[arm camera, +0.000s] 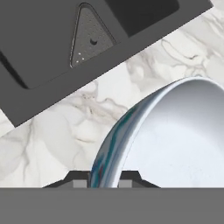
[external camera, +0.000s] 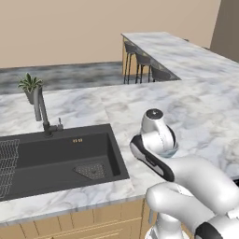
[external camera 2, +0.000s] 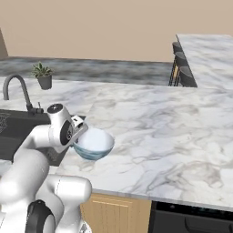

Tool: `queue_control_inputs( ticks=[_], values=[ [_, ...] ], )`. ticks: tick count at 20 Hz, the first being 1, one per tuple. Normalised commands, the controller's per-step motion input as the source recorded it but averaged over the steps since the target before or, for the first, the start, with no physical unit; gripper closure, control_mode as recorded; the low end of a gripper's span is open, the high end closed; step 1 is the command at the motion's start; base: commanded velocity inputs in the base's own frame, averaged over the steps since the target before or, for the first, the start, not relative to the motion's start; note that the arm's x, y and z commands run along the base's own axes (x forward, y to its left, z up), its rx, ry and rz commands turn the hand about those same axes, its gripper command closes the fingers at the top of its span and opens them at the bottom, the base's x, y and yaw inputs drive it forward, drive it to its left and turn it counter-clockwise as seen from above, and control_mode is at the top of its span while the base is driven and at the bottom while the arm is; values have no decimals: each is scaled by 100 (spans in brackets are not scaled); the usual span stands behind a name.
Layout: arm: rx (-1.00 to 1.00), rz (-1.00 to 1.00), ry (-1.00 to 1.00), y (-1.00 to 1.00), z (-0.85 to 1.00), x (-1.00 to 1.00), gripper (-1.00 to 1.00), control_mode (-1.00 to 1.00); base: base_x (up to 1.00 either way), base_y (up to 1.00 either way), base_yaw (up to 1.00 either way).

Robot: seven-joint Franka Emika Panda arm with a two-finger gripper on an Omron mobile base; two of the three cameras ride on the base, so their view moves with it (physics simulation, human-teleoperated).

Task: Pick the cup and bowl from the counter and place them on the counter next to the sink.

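Left base view: the arm covers most of the work; only a sliver of the bowl [external camera: 172, 150] shows past the wrist, over the counter [external camera: 93, 105] just right of the sink [external camera: 56, 158]. The tap [external camera: 41, 112] and a plant [external camera: 30, 86] stand at the sink's far edge, with stools [external camera: 142, 65] at the far counter. The grasp is hidden here.

Right base view: the bowl [external camera 2: 94, 144] shows nearly whole, white inside and blue-green outside, tilted at the gripper [external camera 2: 81, 134], over the counter by the sink's [external camera 2: 13, 129] right side. I cannot tell whether it is resting or hanging.

Hand view: the gripper [arm camera: 105, 179] is clenched on the bowl's [arm camera: 175, 140] rim, one fingertip either side of the wall. Beyond lie marble and the sink's [arm camera: 48, 87] corner with its drain strainer [arm camera: 89, 39].

The bowl looks stiff, glazed and probably slippery and breakable; a rim pinch lets it swing, so it wants a gentle set-down.
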Motion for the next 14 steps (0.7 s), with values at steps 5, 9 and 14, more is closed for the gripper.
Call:
queue_control_inputs(
  ticks=[5, 9, 14],
  values=[
    [0, 1, 0, 2, -31, 10, 100, -100, 0, 0, 0],
    [0, 0, 0, 2, -33, 2, 100, -100, 0, 0, 0],
    [0, 0, 0, 1, -10, 0, 100, -100, 0, 0, 0]
  ],
)
